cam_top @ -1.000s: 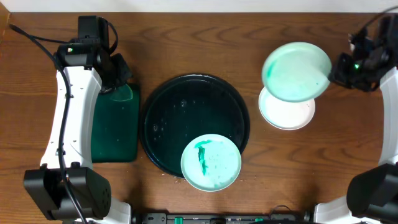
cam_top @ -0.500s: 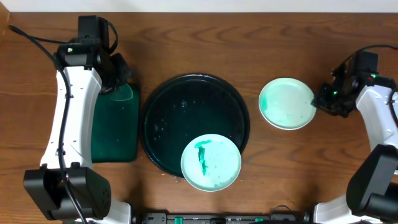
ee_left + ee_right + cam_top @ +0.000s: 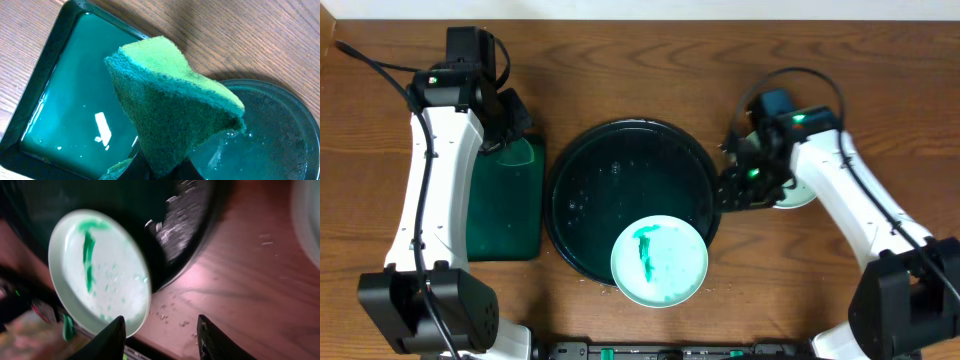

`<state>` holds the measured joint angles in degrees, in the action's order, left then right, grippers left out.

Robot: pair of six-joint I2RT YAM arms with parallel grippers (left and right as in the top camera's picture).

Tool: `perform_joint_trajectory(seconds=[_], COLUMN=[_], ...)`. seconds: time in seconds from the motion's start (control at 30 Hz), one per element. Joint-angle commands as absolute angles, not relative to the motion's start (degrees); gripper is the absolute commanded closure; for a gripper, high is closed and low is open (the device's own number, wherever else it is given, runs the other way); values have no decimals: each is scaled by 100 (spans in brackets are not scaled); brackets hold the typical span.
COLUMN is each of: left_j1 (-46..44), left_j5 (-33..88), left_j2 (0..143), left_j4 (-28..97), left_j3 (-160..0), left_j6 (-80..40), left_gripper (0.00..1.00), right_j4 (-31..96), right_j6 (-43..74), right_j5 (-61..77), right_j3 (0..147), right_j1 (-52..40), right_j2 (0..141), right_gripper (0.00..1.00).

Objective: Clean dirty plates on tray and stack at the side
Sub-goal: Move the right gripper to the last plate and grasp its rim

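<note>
green sponge (image 3: 170, 105) above seemingly water-filled green tray (image 3: 44, 75); wooden table (image 3: 250, 40)

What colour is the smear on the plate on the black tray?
The smear is green, on a pale mint plate; clearest overhead.

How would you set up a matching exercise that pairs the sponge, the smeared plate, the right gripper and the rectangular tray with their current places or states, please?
Things:
1. sponge
2. smeared plate
3. right gripper
4. rectangular tray

Places or states:
A. open, holding nothing
B. holding shiny liquid
C. clamped in the left gripper
D. overhanging the near rim of the black tray

Pairs: 1-C; 2-D; 3-A; 4-B
</note>
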<state>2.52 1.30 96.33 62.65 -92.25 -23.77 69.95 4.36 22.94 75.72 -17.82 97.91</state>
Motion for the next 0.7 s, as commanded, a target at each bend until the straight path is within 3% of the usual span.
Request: perform_joint_trajectory(seconds=[0.0,0.4,0.57,0.67], left_j1=[239,239,239,239], left_j5=[60,60,60,60], left_j2=[9633,9633,9633,9633], left_j4=[6281,6281,6278,6276], left_j3=[-9198,-9198,-9198,-9198], left_j6=[-2324,-2322,-2322,-2322], left_gripper=[93,93,93,93], right_j4=[6925,5758,5695,5730], right_j6=[336,336,561,574], right_j5=[2078,1973,1647,1653], right_j3=[7336,6593,6608,6792], right_j1=[-2222,-3234,-3304,-3299], right_j2=[9791,10573,10816,10785], right_gripper=[57,70,98,99])
